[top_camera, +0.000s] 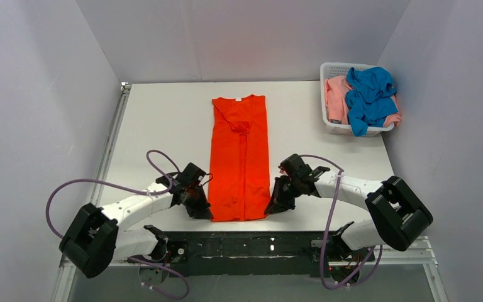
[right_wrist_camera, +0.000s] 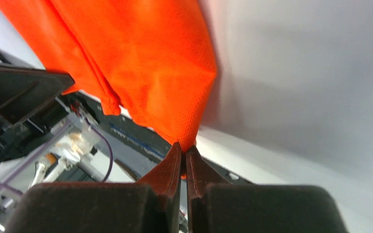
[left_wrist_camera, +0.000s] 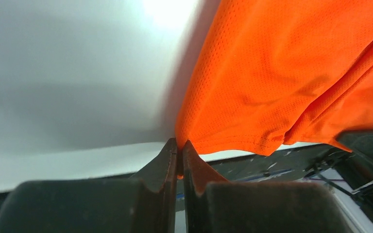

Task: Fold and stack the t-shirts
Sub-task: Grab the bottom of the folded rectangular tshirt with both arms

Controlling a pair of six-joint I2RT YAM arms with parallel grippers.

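Inspection finding: the bright orange-red mesh t-shirt lies at the centre of the white desk. It is folded lengthwise into a narrow strip, with the collar toward the top of the frame.

The left gripper and right gripper sit at the strip's two lower corners. Both wrist views show the jaws closed tight on a hem corner.

The bright blue t-shirt and pale pink t-shirt lie bundled in the white slotted plastic basket at upper right.

Risks, as judged:
- Each pinch catches only a thin corner, so the mesh could slip free on lifting.
- Uneven travel of the two arms would skew the fold.
- The loose inner layers could fall open.
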